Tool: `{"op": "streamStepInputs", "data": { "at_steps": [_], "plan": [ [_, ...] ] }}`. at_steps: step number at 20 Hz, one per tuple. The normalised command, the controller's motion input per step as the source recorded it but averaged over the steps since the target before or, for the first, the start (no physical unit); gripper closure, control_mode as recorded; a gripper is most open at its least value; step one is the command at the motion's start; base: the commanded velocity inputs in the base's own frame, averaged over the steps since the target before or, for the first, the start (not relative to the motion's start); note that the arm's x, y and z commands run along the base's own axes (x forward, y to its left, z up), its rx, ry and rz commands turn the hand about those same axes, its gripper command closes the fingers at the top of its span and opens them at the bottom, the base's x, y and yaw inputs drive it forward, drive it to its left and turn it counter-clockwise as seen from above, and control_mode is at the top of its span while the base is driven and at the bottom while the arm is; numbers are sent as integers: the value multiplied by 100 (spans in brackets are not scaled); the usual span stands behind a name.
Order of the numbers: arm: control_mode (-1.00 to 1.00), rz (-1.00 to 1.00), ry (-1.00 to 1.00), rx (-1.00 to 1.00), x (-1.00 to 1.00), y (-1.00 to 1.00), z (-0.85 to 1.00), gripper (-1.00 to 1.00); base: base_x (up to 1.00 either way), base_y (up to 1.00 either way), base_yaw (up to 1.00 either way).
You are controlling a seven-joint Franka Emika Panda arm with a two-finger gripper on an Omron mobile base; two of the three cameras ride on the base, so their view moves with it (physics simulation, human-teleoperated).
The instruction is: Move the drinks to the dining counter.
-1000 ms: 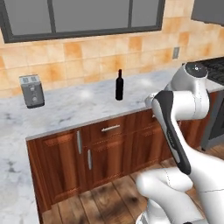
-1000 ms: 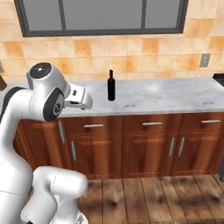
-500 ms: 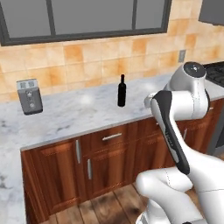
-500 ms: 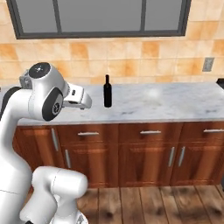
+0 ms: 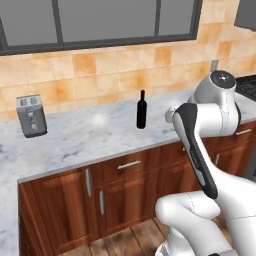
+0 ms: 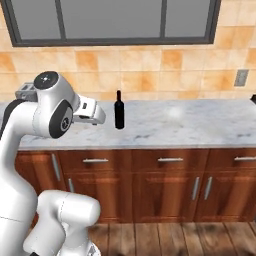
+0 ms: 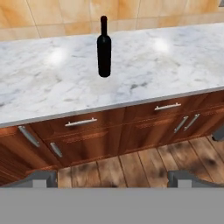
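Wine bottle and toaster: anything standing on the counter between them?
No. In the left base view, only bare marble counter lies between the toaster and the wine bottle.

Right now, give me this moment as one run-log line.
phase: approach | wine bottle: upright on marble counter, untouched | gripper: open, empty, short of counter

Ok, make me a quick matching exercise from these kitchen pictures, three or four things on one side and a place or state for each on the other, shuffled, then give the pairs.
Things:
1. wine bottle
2. toaster
3. gripper
4. power socket

Places or states:
A. on the tiled wall, to the right
B. upright on the marble counter, under the window
C. open, holding nothing, short of the counter's front edge
D. at the far left of the counter, by the wall

Pairs: 1-B, 2-D, 3-C, 4-A
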Motion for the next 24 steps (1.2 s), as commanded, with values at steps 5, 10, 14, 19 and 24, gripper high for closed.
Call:
{"op": "streamStepInputs", "data": {
  "at_steps": [5, 10, 14, 19, 24],
  "plan": [
    [100, 0, 0, 0, 0, 0, 0, -100, 40, 0, 8],
    [100, 0, 0, 0, 0, 0, 0, -100, 41, -2, 8],
    [100, 0, 0, 0, 0, 0, 0, -100, 42, -2, 6],
    [100, 0, 0, 0, 0, 0, 0, -100, 42, -6, 4],
    [100, 0, 0, 0, 0, 0, 0, -100, 39, -15, 3]
  ]
}}
